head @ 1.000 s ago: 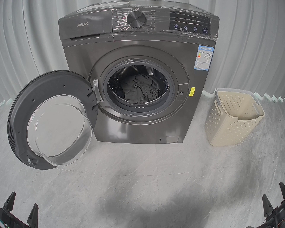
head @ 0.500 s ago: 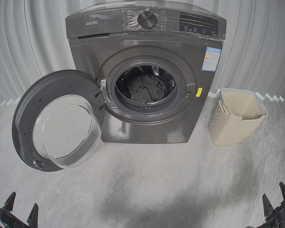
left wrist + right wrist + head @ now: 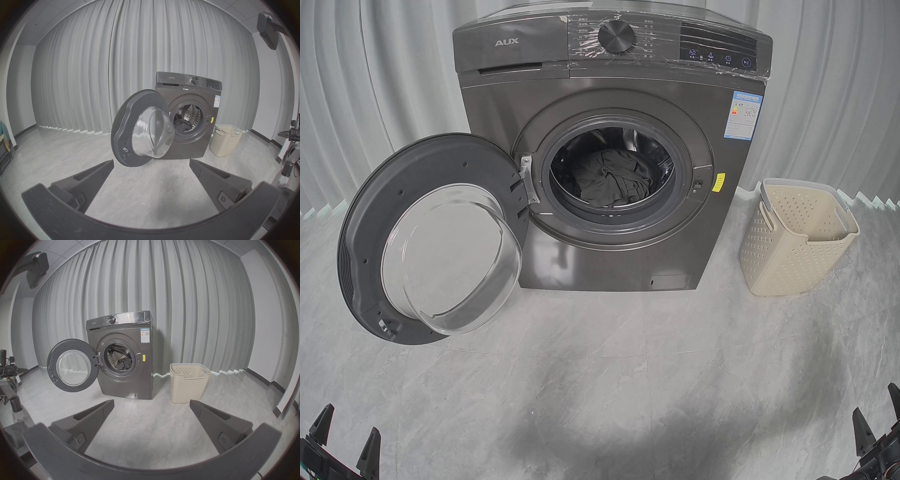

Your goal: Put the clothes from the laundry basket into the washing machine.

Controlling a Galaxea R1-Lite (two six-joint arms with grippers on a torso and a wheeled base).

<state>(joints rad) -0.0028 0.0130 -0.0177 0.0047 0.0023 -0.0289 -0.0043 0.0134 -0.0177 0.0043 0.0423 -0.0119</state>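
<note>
My left end effector [image 3: 349, 420] and my right end effector [image 3: 875, 400] both hang low over the grey floor [image 3: 612, 387], well apart from everything else, each with its fingers spread wide and gripping nothing. The dark clothes [image 3: 609, 178] lie bunched inside the drum of the washing machine [image 3: 625, 75], whose round door [image 3: 369, 250] stands swung open on my left. The cream laundry basket [image 3: 775, 256] stands upright on the floor just beside the machine on my right.

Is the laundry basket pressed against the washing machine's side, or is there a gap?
Apart. The right wrist view shows a strip of bare floor between the laundry basket and the washing machine.
</note>
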